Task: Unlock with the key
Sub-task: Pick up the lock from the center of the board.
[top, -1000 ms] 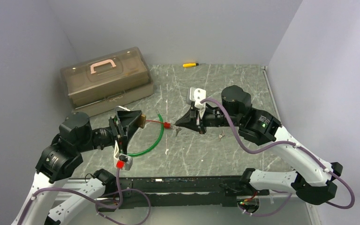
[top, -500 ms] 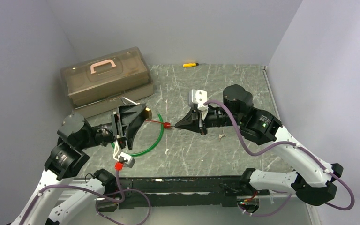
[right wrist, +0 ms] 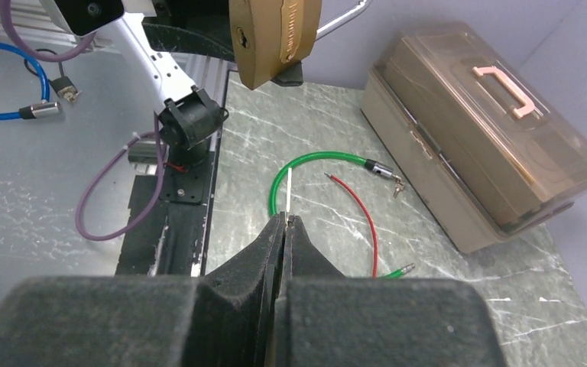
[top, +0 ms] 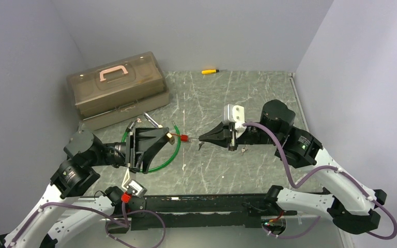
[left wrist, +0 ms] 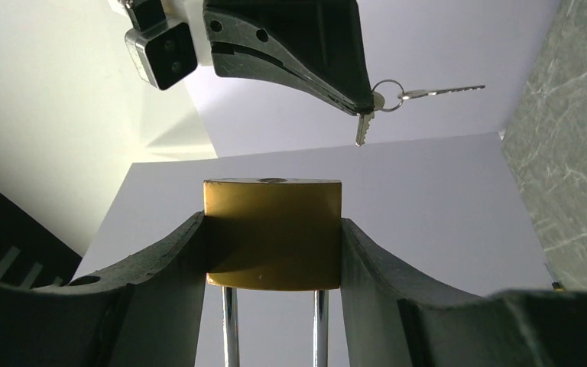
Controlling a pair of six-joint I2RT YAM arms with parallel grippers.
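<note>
Fingers (left wrist: 164, 264) of the left gripper (left wrist: 272, 229) stand partly open in the left wrist view, clamped on the sides of the rectangular brass padlock (left wrist: 272, 245) with both legs of its steel shackle (left wrist: 230, 329) entering the body, while above it the right gripper (left wrist: 367, 103) pinches a small silver key (left wrist: 362, 128) that hangs clear of the lock. From the right wrist, those jaws are pressed shut and the padlock's keyhole face points toward them. Overhead, both hang near each other above the grey marbled table (top: 227, 98), so I judge lock and key are in hand, with insertion and turning not yet done.
</note>
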